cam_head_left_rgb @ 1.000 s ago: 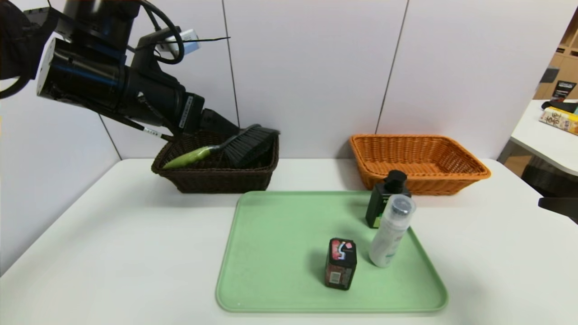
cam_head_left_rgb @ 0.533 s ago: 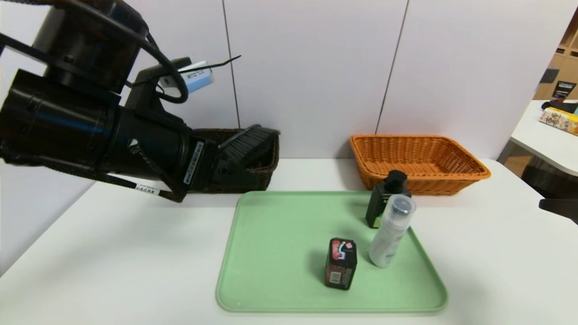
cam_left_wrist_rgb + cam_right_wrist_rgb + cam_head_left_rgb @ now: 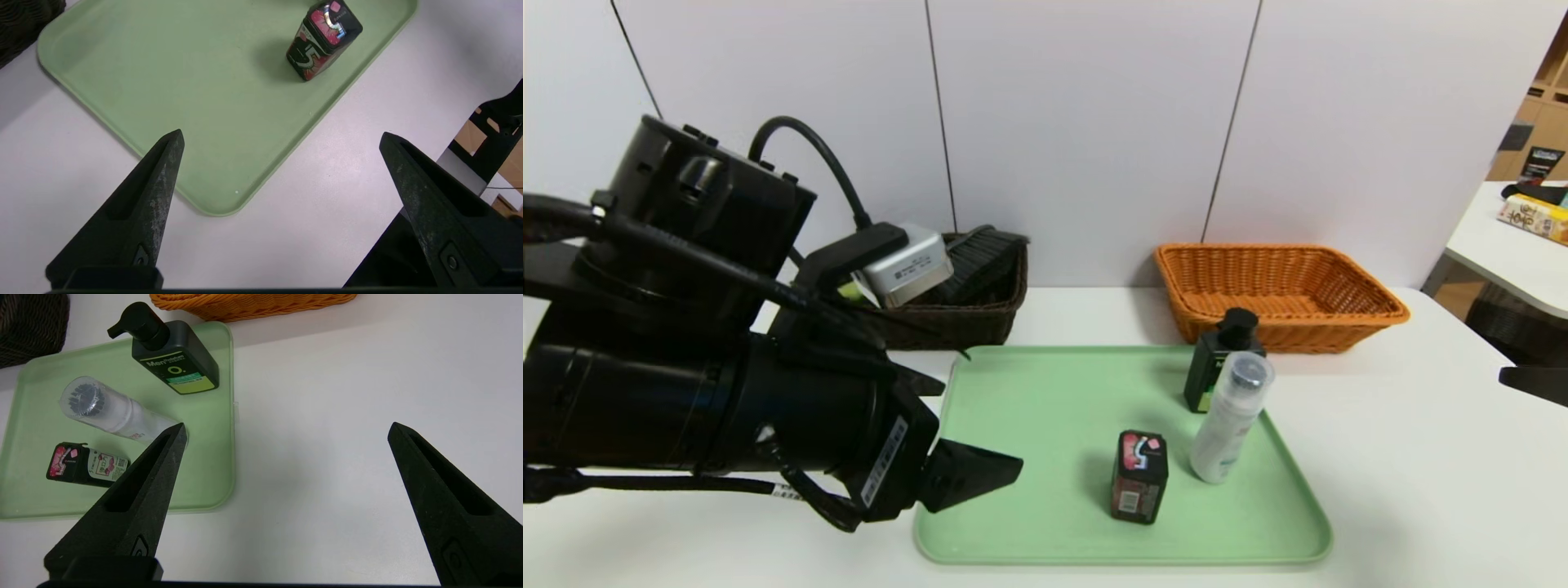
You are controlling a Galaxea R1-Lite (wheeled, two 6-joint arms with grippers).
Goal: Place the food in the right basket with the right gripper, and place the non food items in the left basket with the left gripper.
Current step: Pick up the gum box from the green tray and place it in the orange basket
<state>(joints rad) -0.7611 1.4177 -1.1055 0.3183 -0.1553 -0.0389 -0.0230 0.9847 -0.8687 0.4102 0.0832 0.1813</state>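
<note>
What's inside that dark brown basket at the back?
The dark brown basket holds a brush: dark bristles show above its rim. The robot's left arm covers the rest, so anything else inside is hidden.

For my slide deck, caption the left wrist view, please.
Open left gripper hovering over the green tray's corner, black food packet ahead.

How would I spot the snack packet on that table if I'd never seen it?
Find the pale green tray in the middle of the white table. Three things stand on it: a dark green pump bottle and a white bottle toward the orange basket, and nearer the front, alone, the small black packet. It is the shortest, with red and pink graphics.
</note>
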